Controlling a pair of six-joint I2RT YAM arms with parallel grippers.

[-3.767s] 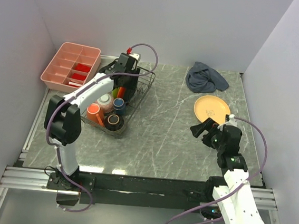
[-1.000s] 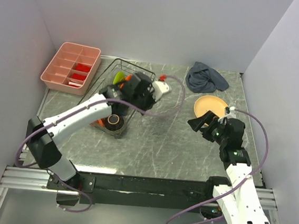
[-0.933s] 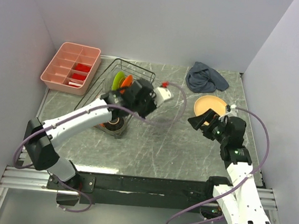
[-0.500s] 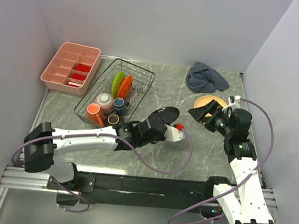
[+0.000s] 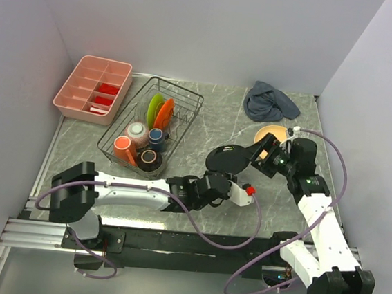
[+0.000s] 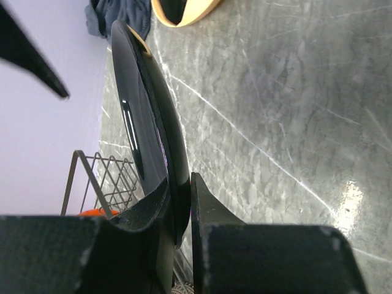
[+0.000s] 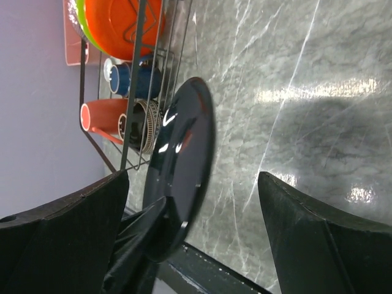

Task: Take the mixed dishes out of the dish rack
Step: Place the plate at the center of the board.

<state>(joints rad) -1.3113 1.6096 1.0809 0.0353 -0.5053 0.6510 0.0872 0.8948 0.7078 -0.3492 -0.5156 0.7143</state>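
So rack (image 5: 181, 88) has grn plate (image 5: 154, 109), orange plate (image 5: 165, 114), mug (image 5: 122, 147), cup (image 5: 156, 137).

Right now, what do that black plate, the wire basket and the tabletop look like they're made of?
The black plate is glossy, with sharp light reflections on it: glazed ceramic or hard plastic, I cannot tell which. The wire basket is thin dark metal wire, probably coated. The tabletop is grey with pale veins and patches of glare, a polished marble look; it could be real stone or laminate.
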